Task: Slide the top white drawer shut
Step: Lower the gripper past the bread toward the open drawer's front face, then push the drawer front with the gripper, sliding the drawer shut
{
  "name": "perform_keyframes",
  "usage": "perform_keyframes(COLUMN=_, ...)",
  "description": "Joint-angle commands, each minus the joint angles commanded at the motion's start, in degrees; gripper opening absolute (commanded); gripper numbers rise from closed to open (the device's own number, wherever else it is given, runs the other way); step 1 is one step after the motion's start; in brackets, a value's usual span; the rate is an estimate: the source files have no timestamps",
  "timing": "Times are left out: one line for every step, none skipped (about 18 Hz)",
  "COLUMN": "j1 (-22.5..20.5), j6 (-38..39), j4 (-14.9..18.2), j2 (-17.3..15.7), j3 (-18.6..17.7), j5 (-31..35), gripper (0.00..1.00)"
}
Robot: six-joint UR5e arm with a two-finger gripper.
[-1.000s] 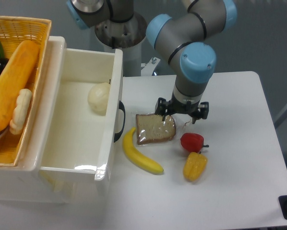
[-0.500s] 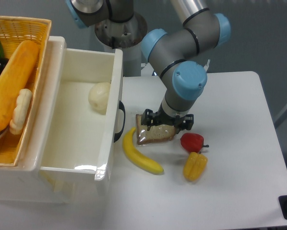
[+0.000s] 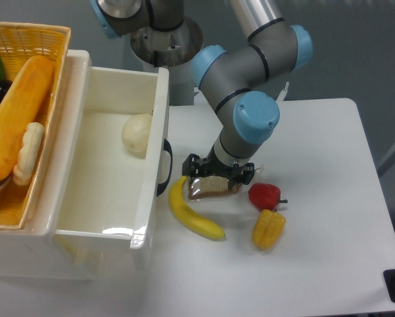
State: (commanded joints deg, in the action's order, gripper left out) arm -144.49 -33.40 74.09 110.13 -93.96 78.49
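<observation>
- the top white drawer (image 3: 111, 198) stands pulled out at the left of the bench (image 3: 316, 264), its deep tray open to the camera; its front panel faces 3 o'clock and carries a black curved handle (image 3: 164, 168)
- inside the tray a pale round lump (image 3: 137, 134) lies near the front panel, toward the 12 o'clock end
- at 9 o'clock of the drawer, on the cabinet top, sits a woven yellow basket (image 3: 26, 39) holding a long orange loaf-shaped thing (image 3: 16, 115) and other items, partly cut off by the picture's edge
- just at 3 o'clock of the handle lies a banana (image 3: 192, 212), near the front panel, though whether it touches I cannot tell
- the tool (image 3: 216, 174) hangs low over a bagged slice of bread (image 3: 213, 187) at 1 o'clock of the banana; its fingers stand wide apart and grip nothing; it is apart from the drawer
- at 3 o'clock of the bread lies a red pepper (image 3: 264, 195); just at 6 o'clock of that, a yellow pepper (image 3: 268, 228)
- the arm's blue-capped joints (image 3: 255, 117) rise toward 12 o'clock
</observation>
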Motion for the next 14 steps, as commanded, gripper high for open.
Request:
perform_keyframes(j1=0.3, j6=0.0, j4=0.0, j2=0.0, j3=0.0, j5=-0.2, gripper=1.0)
perform_keyframes(j1=0.4, j6=0.0, j4=0.0, j2=0.0, j3=0.0, j5=-0.3, gripper=1.0)
perform_keyframes(j1=0.7, j6=0.0, j4=0.0, j2=0.1, j3=0.0, j5=-0.3, gripper=1.0)
perform_keyframes(j1=1.1, j6=0.0, j4=0.0, j2=0.1, j3=0.0, j5=-0.3, gripper=1.0)
perform_keyframes(j1=1.3, j6=0.0, j4=0.0, j2=0.1, j3=0.0, j5=-0.3, gripper=1.0)
perform_keyframes(j1=1.5, j6=0.0, j4=0.0, j2=0.1, j3=0.1, j5=-0.3, gripper=1.0)
perform_keyframes(j1=1.8, j6=0.0, j4=0.0, j2=0.1, j3=0.1, j5=-0.2, gripper=1.0)
perform_keyframes(j1=2.0, j6=0.0, j4=0.0, j2=0.2, j3=0.1, j5=-0.2, gripper=1.0)
perform_keyframes(j1=2.1, j6=0.0, j4=0.0, j2=0.3, j3=0.1, j5=-0.2, gripper=1.0)
perform_keyframes(j1=2.1, j6=0.0, j4=0.0, j2=0.4, j3=0.1, j5=-0.2, gripper=1.0)
perform_keyframes(j1=2.2, j6=0.0, j4=0.0, j2=0.4, j3=0.1, j5=-0.2, gripper=1.0)
perform_keyframes(j1=2.2, j6=-0.1, j4=0.0, j2=0.4, j3=0.1, j5=-0.2, gripper=1.0)
perform_keyframes(j1=2.2, j6=-0.1, j4=0.0, j2=0.4, j3=0.1, j5=-0.2, gripper=1.0)
perform_keyframes(j1=2.2, j6=-0.2, j4=0.1, j2=0.4, j3=0.1, j5=-0.3, gripper=1.0)
